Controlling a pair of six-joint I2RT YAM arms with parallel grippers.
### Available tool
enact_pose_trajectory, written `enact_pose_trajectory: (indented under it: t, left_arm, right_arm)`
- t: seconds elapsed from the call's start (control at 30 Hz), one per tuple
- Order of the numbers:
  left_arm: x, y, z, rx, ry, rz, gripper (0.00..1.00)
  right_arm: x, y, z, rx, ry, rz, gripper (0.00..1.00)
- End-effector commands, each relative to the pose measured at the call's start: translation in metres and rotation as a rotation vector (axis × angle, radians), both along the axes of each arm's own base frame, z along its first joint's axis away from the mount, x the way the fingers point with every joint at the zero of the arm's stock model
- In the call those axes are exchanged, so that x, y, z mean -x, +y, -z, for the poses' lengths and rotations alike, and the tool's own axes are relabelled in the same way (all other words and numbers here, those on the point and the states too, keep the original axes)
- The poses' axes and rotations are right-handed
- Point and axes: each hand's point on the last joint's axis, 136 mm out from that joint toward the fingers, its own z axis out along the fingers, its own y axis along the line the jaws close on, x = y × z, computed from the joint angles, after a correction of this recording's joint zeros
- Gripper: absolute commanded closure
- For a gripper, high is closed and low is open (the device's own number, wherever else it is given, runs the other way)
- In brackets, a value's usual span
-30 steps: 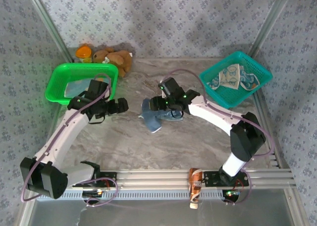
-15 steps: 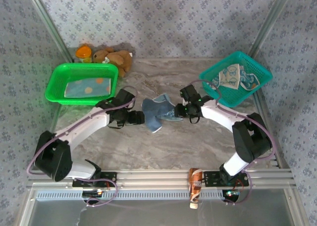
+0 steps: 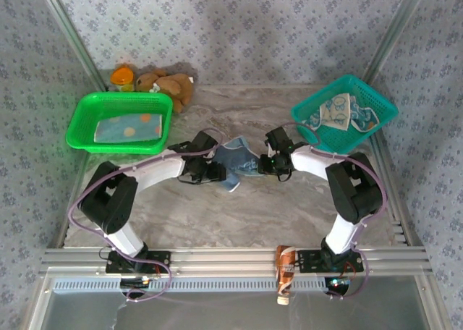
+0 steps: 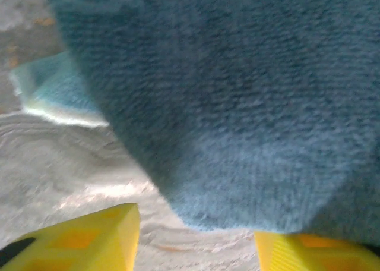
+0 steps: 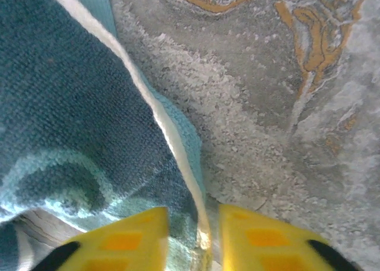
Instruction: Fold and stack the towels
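Blue-grey crumpled towel [image 3: 235,157], hem between right end effector's closing fingers, left end effector [image 4: 196,229] spread.

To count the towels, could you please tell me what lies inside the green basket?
A blue towel with orange dots lies flat in the green basket. Whatever may be beneath it is covered, so I cannot tell.

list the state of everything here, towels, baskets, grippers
blue towel: crumpled on the table, not folded
dotted towel: lying flat in the green basket
pale towel: bunched in the teal basket
left gripper: open, blue towel's edge between its fingers
right gripper: fingers close together astride the blue towel's hem, grip unclear
teddy: lying by the back wall
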Motion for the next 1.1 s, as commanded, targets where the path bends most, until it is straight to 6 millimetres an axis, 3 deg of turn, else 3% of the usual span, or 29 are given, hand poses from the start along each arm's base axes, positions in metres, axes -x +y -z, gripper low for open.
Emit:
enact_pose_trajectory:
  t: [0.0,0.1,0.2,0.33,0.47,0.57,0.9,0.97,1.07]
  left_arm:
    - [-0.014,-0.021,-0.011,0.068,-0.039,0.010,0.53]
    - [-0.021,-0.025,-0.014,0.076,-0.058,0.007,0.59]
    - [-0.027,-0.028,-0.016,0.079,-0.076,0.003,0.68]
    - [-0.034,-0.028,-0.018,0.072,-0.096,-0.003,1.00]
    - [-0.035,-0.010,-0.033,0.000,-0.140,-0.010,1.00]
    - [-0.039,0.016,-0.058,-0.072,-0.187,-0.030,1.00]
    - [-0.055,0.103,-0.191,-0.116,-0.372,-0.103,1.00]
    - [-0.053,0.111,-0.199,-0.114,-0.380,-0.107,1.00]
    - [-0.046,0.121,-0.193,-0.139,-0.364,-0.112,1.00]
  right_arm:
    - [-0.004,0.005,-0.002,-0.029,-0.006,-0.009,0.79]
    - [-0.006,0.004,-0.006,-0.019,-0.021,-0.009,0.97]
    - [-0.007,0.002,-0.011,-0.008,-0.034,-0.007,1.00]
    - [-0.007,0.000,-0.020,-0.003,-0.051,-0.004,1.00]
    - [-0.006,-0.006,-0.041,0.013,-0.078,-0.010,1.00]
    - [-0.009,-0.015,-0.070,0.017,-0.144,0.004,1.00]
    - [-0.028,-0.034,-0.212,-0.053,-0.420,0.017,1.00]
    - [-0.026,-0.034,-0.227,-0.070,-0.447,0.016,1.00]
    - [-0.023,-0.033,-0.240,-0.092,-0.466,0.019,1.00]
